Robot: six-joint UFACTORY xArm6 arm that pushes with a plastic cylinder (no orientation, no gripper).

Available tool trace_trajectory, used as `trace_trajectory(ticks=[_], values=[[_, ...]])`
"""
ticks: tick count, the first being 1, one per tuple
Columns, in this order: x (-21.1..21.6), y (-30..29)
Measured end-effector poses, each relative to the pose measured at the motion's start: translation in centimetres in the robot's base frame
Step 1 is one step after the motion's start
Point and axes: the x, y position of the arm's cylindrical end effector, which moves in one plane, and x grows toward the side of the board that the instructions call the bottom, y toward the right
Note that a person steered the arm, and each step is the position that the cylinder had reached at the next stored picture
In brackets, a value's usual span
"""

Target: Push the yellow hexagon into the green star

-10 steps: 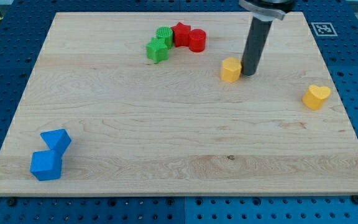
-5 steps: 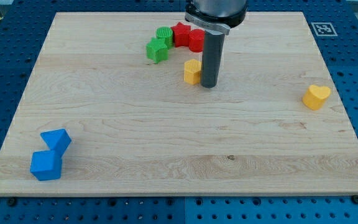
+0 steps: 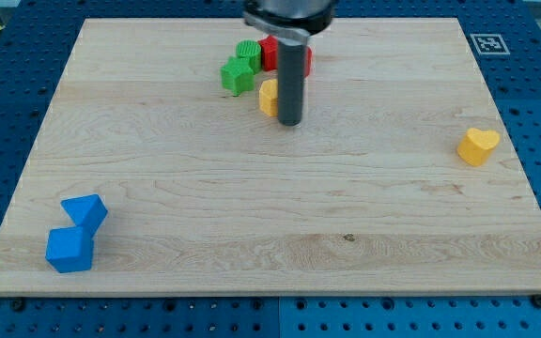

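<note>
The yellow hexagon (image 3: 268,97) lies near the view's top centre, partly hidden by my rod. My tip (image 3: 290,123) rests on the board against the hexagon's right side. The green star (image 3: 238,75) lies just up and left of the hexagon, a small gap between them. A green ribbed cylinder (image 3: 248,52) sits behind the star.
A red star (image 3: 269,52) and a red cylinder (image 3: 306,59) sit behind my rod, mostly hidden. A yellow heart (image 3: 478,145) lies at the view's right. Two blue blocks (image 3: 85,212) (image 3: 69,249) lie at the bottom left on the wooden board (image 3: 252,207).
My tip has slid to the view's left, pushing the yellow hexagon from right of centre to close beside the green star. The other blocks have not moved.
</note>
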Motion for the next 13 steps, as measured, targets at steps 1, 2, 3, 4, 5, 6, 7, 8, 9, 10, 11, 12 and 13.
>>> trace_trajectory(ticks=[1, 2, 3, 4, 5, 6, 7, 8, 9, 10, 11, 12, 13], values=[[-2.2, 2.2], [-2.3, 1.5], [-2.3, 0.1], [-2.1, -0.9], [-2.0, -1.4], [-1.7, -1.6], [0.5, -1.5], [0.7, -2.4], [0.7, -3.5], [0.3, -3.8], [-0.8, -3.8], [-1.0, -3.8], [-1.1, -3.4]])
